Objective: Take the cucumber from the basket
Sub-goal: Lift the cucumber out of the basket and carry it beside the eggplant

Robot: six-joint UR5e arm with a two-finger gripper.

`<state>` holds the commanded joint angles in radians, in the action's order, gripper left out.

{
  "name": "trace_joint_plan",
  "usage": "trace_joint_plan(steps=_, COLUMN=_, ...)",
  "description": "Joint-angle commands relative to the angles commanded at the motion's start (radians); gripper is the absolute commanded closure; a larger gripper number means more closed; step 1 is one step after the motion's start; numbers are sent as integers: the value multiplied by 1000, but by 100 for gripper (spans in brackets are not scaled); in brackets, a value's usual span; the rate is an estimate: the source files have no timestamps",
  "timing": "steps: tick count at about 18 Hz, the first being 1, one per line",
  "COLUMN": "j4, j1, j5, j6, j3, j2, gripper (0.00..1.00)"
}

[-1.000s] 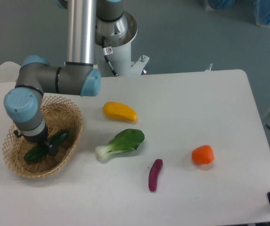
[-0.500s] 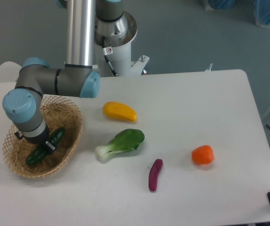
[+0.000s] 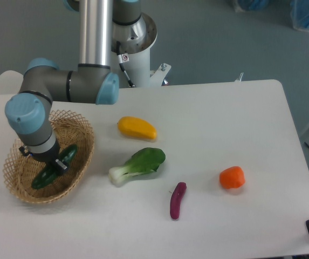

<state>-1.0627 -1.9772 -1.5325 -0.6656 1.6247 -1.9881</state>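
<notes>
Nearest the camera on the white desk (image 3: 224, 124) lies a small purple eggplant (image 3: 177, 200), and a little to its right, well apart from it, sits an orange tomato-like fruit (image 3: 232, 177). Left of the eggplant is a bok choy (image 3: 139, 164), its white stem pointing toward the basket.

At the left side of the desk sits the woven basket (image 3: 82, 141). The dark green cucumber (image 3: 54, 168) lies slanted inside it, one end toward the lower left and the other toward the upper right. The gripper (image 3: 53, 163) comes down onto the middle of the cucumber, with the grey and blue wrist of the arm (image 3: 31, 121) directly above it. The jaws look pressed against the cucumber's sides, pinching it, though the wrist hides most of them. Whether the cucumber rests on the basket floor or is raised just off it cannot be told.

Farther back, near the middle of the desk, lies a yellow mango-like fruit (image 3: 137, 128). Behind it stands the robot's base (image 3: 134, 48) at the far edge.
</notes>
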Motion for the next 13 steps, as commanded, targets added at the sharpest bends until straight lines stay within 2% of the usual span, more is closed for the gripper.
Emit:
trace_joint_plan(steps=4, j4=-103, j1=-69, j5=3, j6=-18, j3=-94, j2=3, gripper=98)
trace_joint_plan(steps=7, j4=-181, j1=-132, j5=6, j6=-115, j3=-166, j2=-8, gripper=98)
trace_joint_plan(steps=11, j4=-186, j1=-253, j5=-5, j6=-247, j3=-230, j2=-89, gripper=97)
trace_joint_plan(steps=13, j4=-184, j1=-316, j5=-14, j6=-354, j3=-244, j2=-106, gripper=97)
